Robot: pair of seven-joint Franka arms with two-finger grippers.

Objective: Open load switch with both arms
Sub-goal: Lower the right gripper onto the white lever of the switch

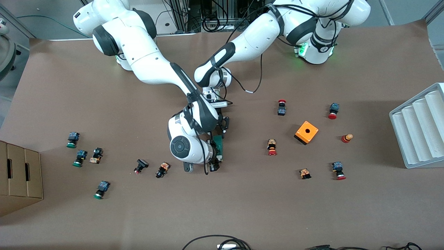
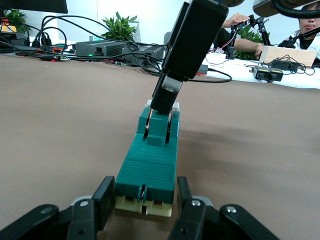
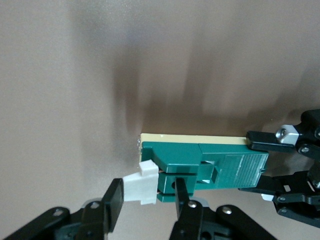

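Load switch (image 1: 218, 146) lay flat on the brown table (image 1: 242, 215), about mid-table, long axis running toward the front camera. Green body, cream base strip along one side, white lever (image 3: 140, 186) at the end nearer the front camera.

My left gripper (image 1: 223, 125) was down at table level on the switch's end farther from the front camera. In the left wrist view my left gripper (image 2: 145, 197) had its jaws part open around that end, one finger (image 2: 104, 200) at each side of the green body (image 2: 150, 165), not yet clamped.

My right gripper (image 1: 215, 163) sat low over the lever end. In the right wrist view my right gripper (image 3: 147, 197) bracketed the white lever: one finger (image 3: 112, 200) touched the lever's outer face, the other finger (image 3: 182, 197) stood in front of the green body (image 3: 215, 165) with a gap to the lever. Jaws apart, not clamped on anything.

Both my arms crossed over mid-table, wrists close together above the switch.

Around it: green-capped push buttons (image 1: 73, 139) toward the right arm's end, red-capped push buttons (image 1: 281, 107) and an orange box (image 1: 306, 132) toward the left arm's end, well apart from the switch. Grey tray (image 1: 419, 128) at the left arm's table edge, cardboard box (image 1: 19, 177) at the right arm's edge.
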